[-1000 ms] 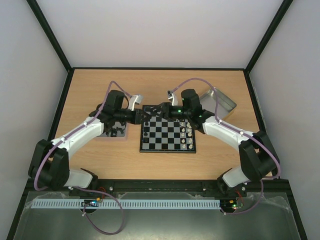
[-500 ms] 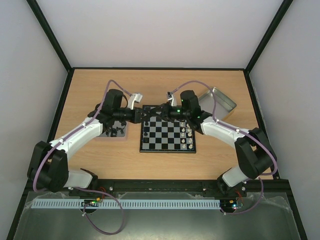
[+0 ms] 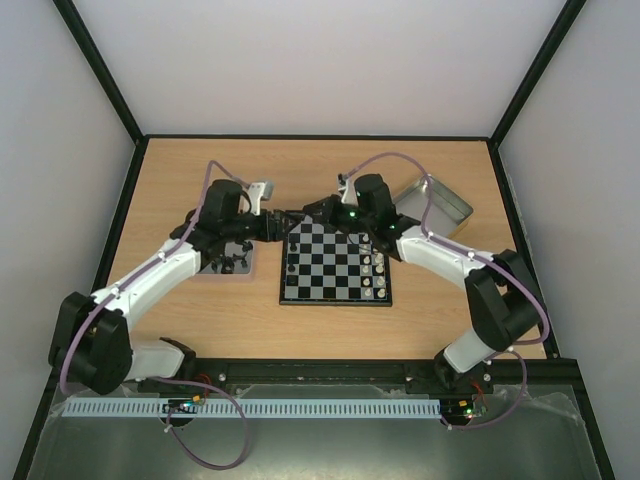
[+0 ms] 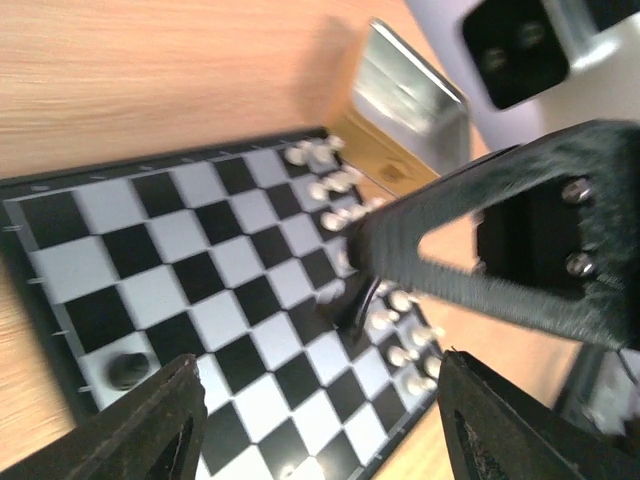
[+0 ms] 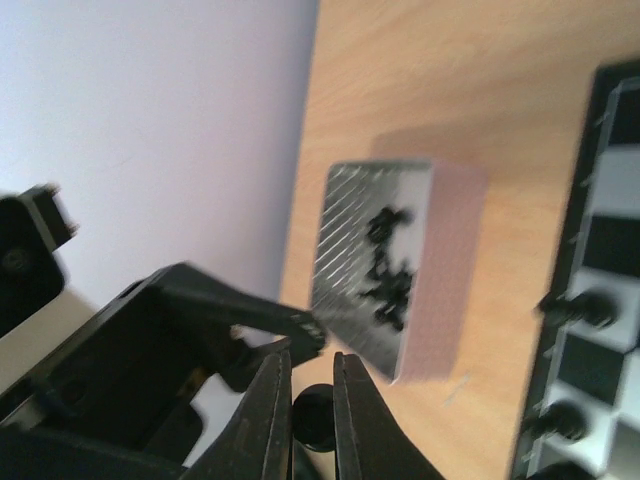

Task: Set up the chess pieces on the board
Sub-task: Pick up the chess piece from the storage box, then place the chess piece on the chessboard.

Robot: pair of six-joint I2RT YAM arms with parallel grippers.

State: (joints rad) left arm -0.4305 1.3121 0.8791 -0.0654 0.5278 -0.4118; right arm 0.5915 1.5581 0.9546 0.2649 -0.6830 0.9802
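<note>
While our right gripper (image 5: 310, 378) pinches a tiny black chess piece (image 5: 315, 418) over the far-left corner of the black-and-silver checked board (image 4: 150, 290), our left gripper (image 4: 318, 400) gapes alongside.

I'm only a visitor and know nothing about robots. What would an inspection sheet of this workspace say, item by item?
Surface: wooden table, light brown.
Job's things: chessboard in the middle; black chess pieces heaped in a metal tray left of it; a few more stand along the board's edge nearest that tray.
Clutter: silvery-white pieces along the board's right side; second metal tray at far right.
Grippers: left gripper open, holding nothing; right gripper shut on one black piece; both meet above the board's far-left corner.
Cables: purple cables looped along both arms; no snag seen.
Surroundings: pale walls, black frame posts.
</note>
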